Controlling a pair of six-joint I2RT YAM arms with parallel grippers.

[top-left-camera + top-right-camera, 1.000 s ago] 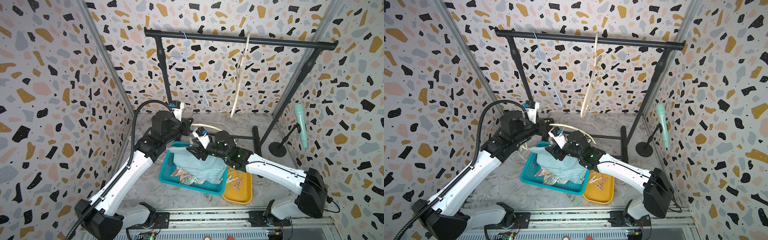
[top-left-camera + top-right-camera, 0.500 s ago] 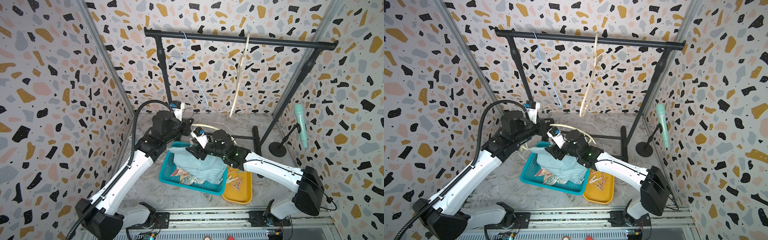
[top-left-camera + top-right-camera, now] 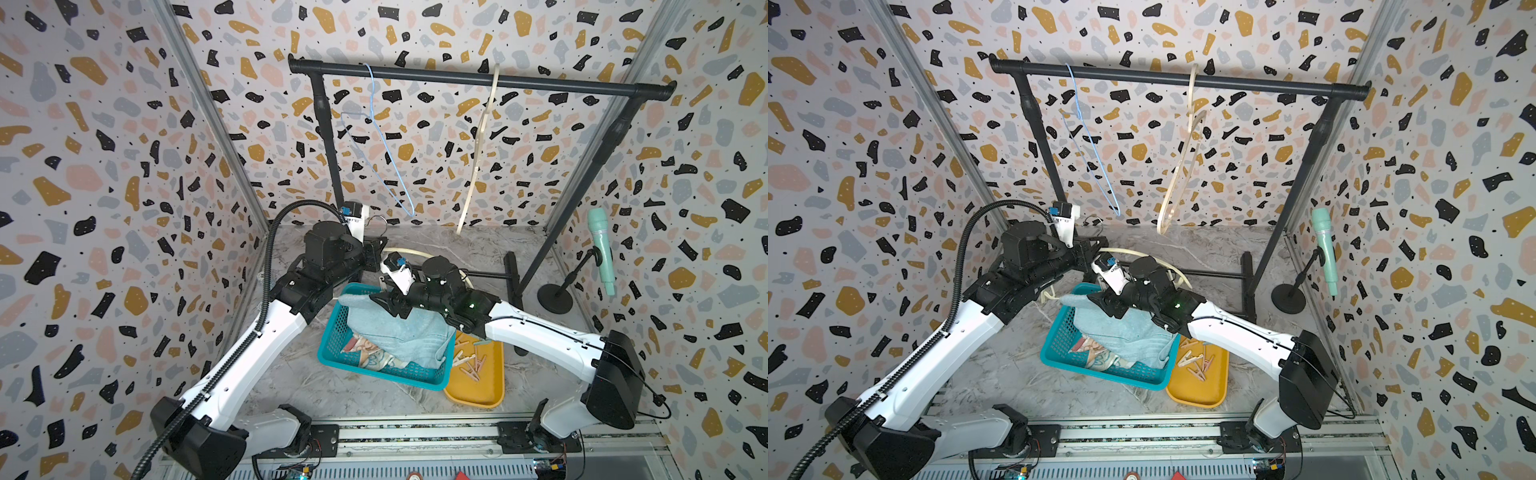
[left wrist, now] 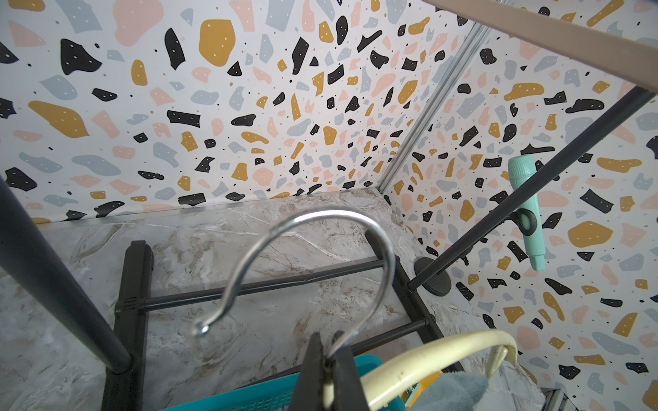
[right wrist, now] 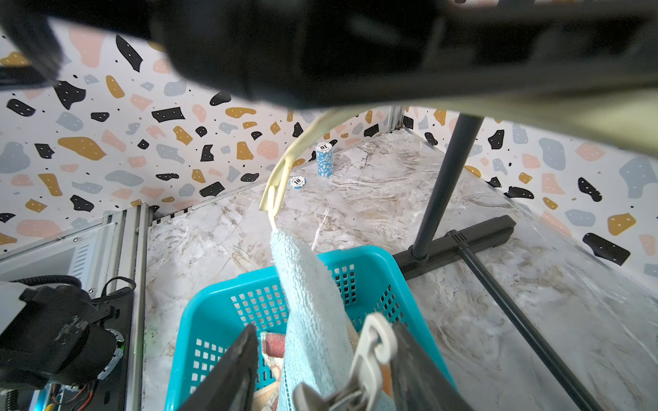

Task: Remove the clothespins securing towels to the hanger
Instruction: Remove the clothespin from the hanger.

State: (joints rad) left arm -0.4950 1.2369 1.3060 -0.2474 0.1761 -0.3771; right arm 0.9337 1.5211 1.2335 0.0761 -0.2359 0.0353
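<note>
Left gripper (image 4: 329, 366), clenched on the hanger's metal hook (image 4: 302, 227), steadies the cream hanger (image 4: 427, 356) above the teal basket (image 5: 220, 306); right gripper (image 5: 324, 332), jaws spread, brackets the white clothespin (image 5: 374, 341) pinning the light-blue towel (image 5: 302, 277), seemingly so the freed towel drops in.

A teal basket (image 3: 332, 332) sits just beside an orange tray (image 3: 478, 388).

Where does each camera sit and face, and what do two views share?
Both top views: overhead, looking down on rack, basket, left arm, right arm.
Left wrist: on left arm, facing back corner; left gripper shut on hanger hook.
Right wrist: on right arm, facing basket; right gripper open around blue towel and white clothespin.
Shared: both wrist views show the cream hanger.
</note>
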